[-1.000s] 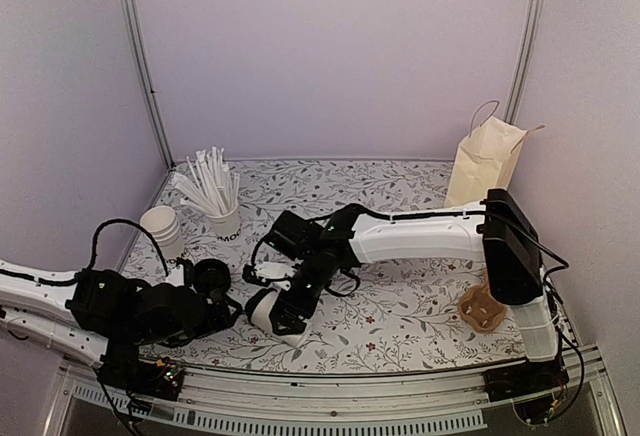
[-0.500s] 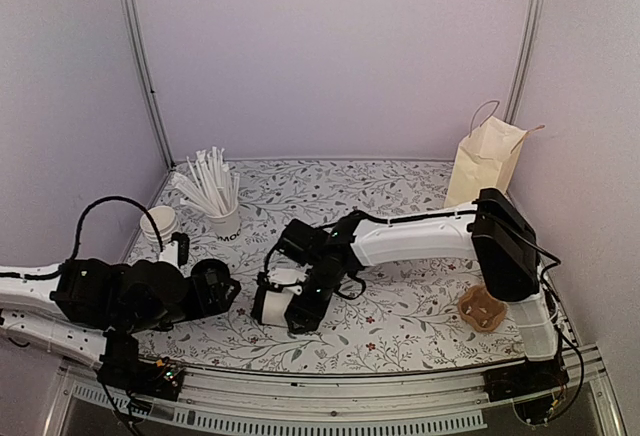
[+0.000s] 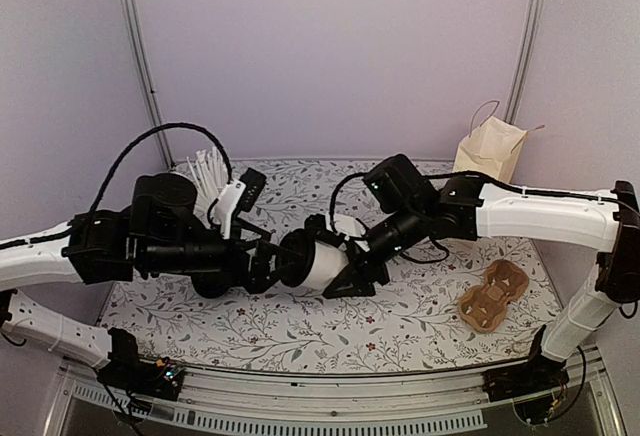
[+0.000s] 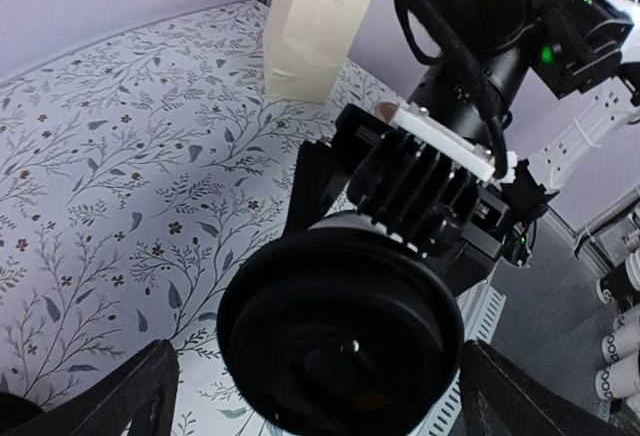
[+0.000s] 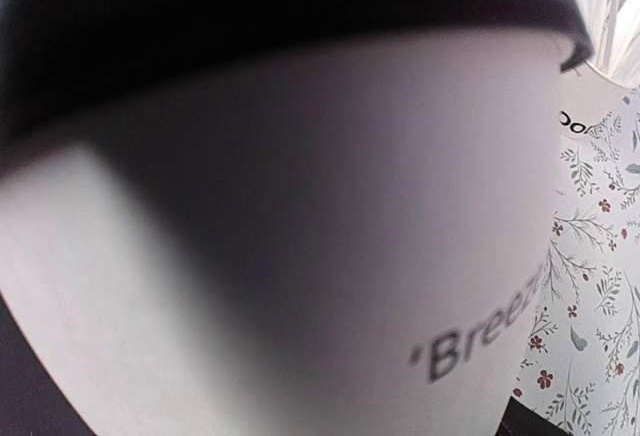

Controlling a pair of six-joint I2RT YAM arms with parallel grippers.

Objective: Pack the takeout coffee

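The takeout coffee (image 3: 322,264), a white paper cup with dark lettering and a black lid, hangs on its side above the middle of the table. My right gripper (image 3: 352,268) is shut on the cup's body from the right. In the right wrist view the cup (image 5: 300,256) fills the frame, with its lid along the top. My left gripper (image 3: 272,264) faces the lid from the left and is open. In the left wrist view the round black lid (image 4: 340,341) sits between my spread fingers (image 4: 110,396), with the right gripper's black body behind it.
A paper bag (image 3: 487,161) with handles stands at the back right. A brown cardboard cup carrier (image 3: 493,293) lies at the right, near the front. A cup of white sticks (image 3: 205,171) shows partly behind my left arm. The floral table (image 3: 400,326) lies below both arms.
The right gripper has closed on the cup and lifted it off the table toward the middle. The left arm has risen from the front left and brought its open jaws to the lid.
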